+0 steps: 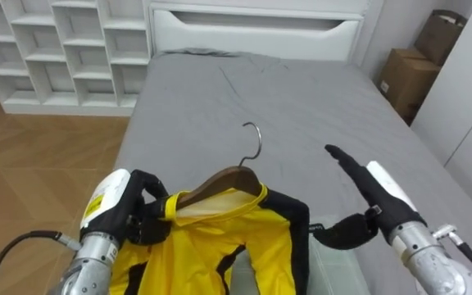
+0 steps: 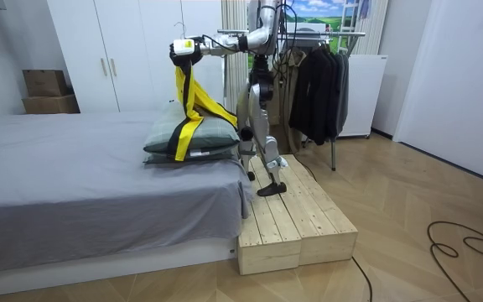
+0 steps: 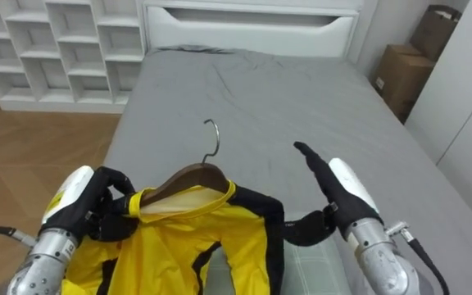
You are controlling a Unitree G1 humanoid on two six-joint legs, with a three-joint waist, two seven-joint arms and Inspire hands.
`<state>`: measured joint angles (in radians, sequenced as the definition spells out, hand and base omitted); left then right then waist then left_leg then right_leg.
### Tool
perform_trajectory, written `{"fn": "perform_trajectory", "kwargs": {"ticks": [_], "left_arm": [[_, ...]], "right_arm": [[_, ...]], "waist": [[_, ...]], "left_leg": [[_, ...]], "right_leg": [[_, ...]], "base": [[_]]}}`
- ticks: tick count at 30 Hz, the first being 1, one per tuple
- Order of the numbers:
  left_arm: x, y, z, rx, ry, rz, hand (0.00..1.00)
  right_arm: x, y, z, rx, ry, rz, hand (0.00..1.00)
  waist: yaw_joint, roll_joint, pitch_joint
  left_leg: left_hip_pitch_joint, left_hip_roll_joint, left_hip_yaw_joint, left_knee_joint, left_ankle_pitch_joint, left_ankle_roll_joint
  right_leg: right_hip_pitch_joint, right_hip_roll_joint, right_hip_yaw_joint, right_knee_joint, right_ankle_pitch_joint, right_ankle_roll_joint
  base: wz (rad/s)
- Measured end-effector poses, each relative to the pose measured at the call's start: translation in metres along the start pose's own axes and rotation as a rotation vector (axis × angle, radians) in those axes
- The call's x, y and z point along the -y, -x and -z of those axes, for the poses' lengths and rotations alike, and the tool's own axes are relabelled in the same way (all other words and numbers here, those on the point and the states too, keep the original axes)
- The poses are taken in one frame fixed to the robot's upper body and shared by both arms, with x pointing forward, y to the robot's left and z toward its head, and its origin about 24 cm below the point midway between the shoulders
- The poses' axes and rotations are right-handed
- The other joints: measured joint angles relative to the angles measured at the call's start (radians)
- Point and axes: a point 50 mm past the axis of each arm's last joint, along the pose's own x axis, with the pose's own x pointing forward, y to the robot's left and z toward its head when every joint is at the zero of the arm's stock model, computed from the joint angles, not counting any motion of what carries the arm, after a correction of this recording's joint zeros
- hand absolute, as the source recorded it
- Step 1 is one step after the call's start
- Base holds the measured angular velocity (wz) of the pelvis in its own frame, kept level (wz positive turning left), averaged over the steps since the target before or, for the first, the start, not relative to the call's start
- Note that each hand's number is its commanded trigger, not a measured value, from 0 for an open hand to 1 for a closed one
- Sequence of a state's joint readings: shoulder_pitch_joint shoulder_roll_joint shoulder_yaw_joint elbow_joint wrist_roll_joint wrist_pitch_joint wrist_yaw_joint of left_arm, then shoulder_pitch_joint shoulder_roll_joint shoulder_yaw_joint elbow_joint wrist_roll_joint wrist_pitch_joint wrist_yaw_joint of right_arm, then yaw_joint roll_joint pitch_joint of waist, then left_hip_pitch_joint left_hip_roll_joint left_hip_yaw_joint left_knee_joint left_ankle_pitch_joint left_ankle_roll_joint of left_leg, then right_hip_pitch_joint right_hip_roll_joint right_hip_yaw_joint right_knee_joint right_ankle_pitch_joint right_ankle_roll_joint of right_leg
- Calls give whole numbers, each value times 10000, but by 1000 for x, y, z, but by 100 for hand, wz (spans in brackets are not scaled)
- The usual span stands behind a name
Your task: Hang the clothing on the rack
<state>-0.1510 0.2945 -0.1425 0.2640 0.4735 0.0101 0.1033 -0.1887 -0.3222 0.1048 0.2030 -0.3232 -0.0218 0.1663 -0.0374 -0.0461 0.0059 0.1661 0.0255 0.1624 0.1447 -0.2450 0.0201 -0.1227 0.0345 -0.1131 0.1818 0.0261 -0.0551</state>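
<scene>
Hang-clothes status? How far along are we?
Done: the yellow garment is on the wooden hanger. In hand: the left hand is curled round the hanger's shoulder, holding it up over the bed; the right hand is open beside the garment. Left: the hanger hangs on nothing yet; the clothes rack with dark clothes stands behind the robot.

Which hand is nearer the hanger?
Left. The left hand is curled round the left end of the hanger, at the collar of the jacket. The right hand is open, off to the hanger's right, not touching it.
</scene>
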Motion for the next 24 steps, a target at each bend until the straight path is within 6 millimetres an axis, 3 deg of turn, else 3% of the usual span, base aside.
{"fn": "perform_trajectory", "kwargs": {"ticks": [8,11,24], "left_arm": [[5,-1,-6,273,171,94,100],[7,-2,-11,442,140,211,100],[17,-5,-23,850,97,476,100]], "right_arm": [[-3,-19,-17,471,158,-608,0],[-6,-22,-21,633,153,-713,0],[-36,-34,-28,680,-383,-1735,0]], "waist": [[156,-16,28],[143,-3,91],[225,30,141]], "left_leg": [[-12,8,-109,-21,0,0],[-84,-3,-260,-25,0,0],[-167,20,-377,-26,3,4]], "right_leg": [[33,-21,-149,-20,-1,-3],[37,-83,-269,-54,-2,-1],[46,-146,-546,-131,-10,6]], "base": [[4],[18],[3]]}}
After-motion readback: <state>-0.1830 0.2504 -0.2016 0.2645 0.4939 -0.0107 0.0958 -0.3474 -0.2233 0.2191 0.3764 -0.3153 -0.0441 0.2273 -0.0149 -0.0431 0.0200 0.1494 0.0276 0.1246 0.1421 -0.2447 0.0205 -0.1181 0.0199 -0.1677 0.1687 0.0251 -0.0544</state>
